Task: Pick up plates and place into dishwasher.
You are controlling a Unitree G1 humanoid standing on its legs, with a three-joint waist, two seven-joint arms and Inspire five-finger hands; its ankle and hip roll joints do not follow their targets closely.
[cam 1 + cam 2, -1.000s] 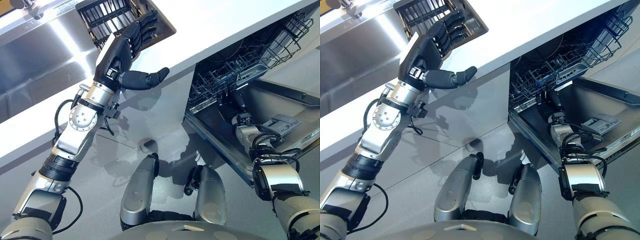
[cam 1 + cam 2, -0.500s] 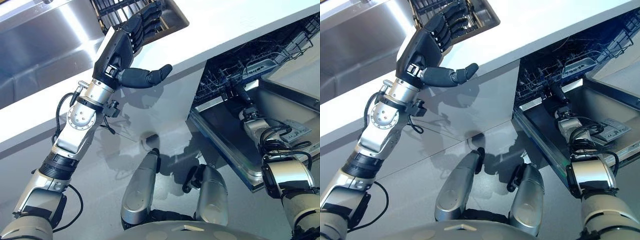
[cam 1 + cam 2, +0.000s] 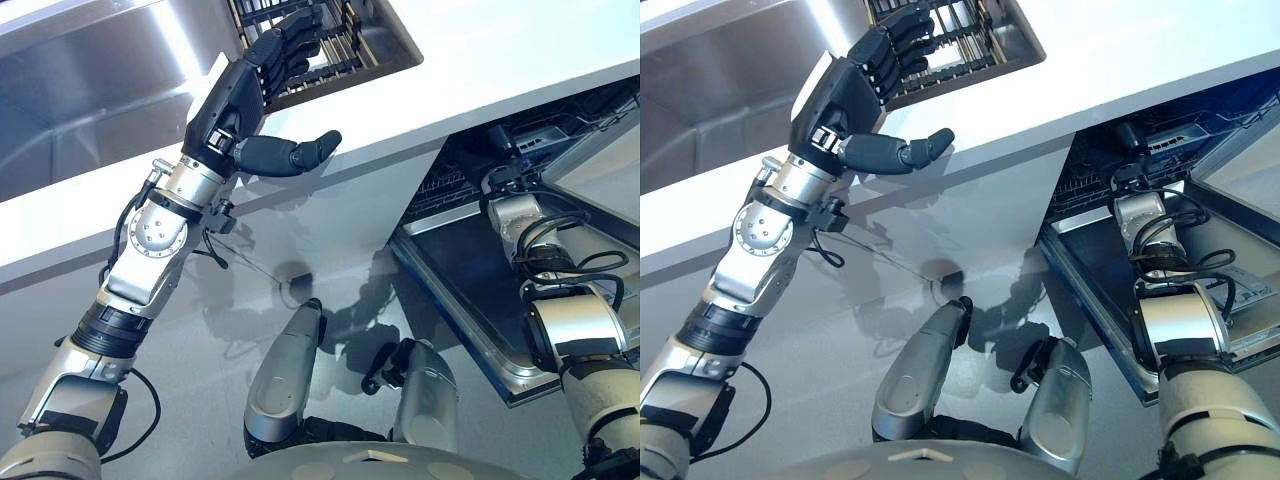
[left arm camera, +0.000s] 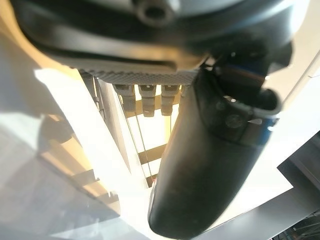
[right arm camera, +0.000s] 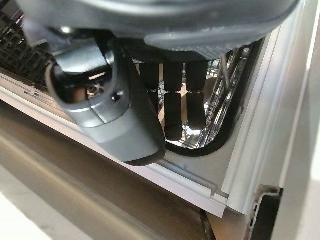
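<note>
Left eye view has the left hand (image 3: 238,100) raised over the white surface (image 3: 480,60), its dark fingers (image 3: 285,45) loosely bent and reaching over the rim of the steel sink (image 3: 90,90), above a black dish rack (image 3: 335,40) that sits in the sink's right compartment. The thumb (image 3: 290,155) sticks out sideways over the near edge of the surface. The hand is open and holds nothing. In the left wrist view the thumb (image 4: 210,165) is a dark bulk in front, with the finger bases (image 4: 150,97) in a row beyond it over the pale surface and rack bars; nothing lies between them.

On the right, the dishwasher (image 3: 470,270) stands open under the surface, its door (image 3: 480,300) folded down toward the floor. The right hand (image 3: 1132,135) reaches into the dark opening, near the wire basket (image 3: 1080,190) inside. In the right wrist view its fingers (image 5: 175,105) are stretched fairly straight toward the wire basket (image 5: 220,100) past the grey door frame (image 5: 260,115), with the thumb (image 5: 120,120) held apart to one side; the hand has nothing in it.

As for plates, I cannot make one out in the dish rack, nor in the basket, where the interior is too dark to tell.
</note>
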